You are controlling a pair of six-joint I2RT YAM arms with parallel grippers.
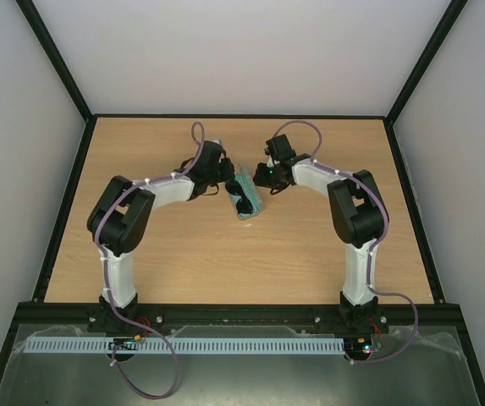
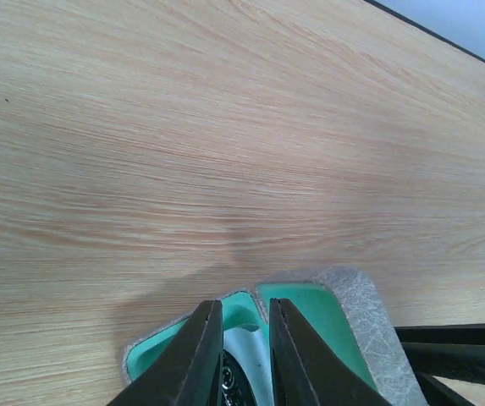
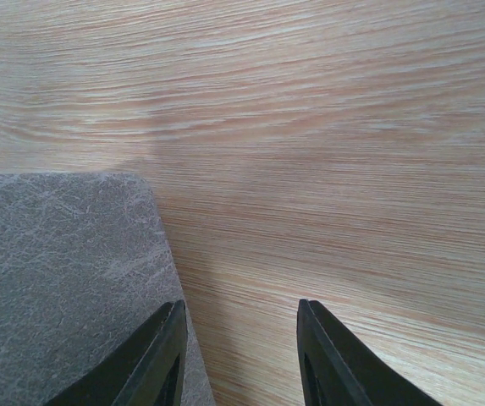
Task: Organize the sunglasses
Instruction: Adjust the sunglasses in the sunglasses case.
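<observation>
Tabletop [image 1: 183, 262] of wood, white walls [image 1: 225, 51]; right tool [image 3: 239, 304] spread by grey case [image 3: 56, 271]; left tool [image 2: 244, 306] narrowed, grip unclear

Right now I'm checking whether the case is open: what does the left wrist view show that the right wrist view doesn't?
Left wrist only: the green lining of the case, with the left gripper nearly closed above it and something pale and dark inside, too cropped to name. Right wrist only: the open right gripper at the edge of the case's flat grey outer face. Both: the case and the wooden table.
</observation>
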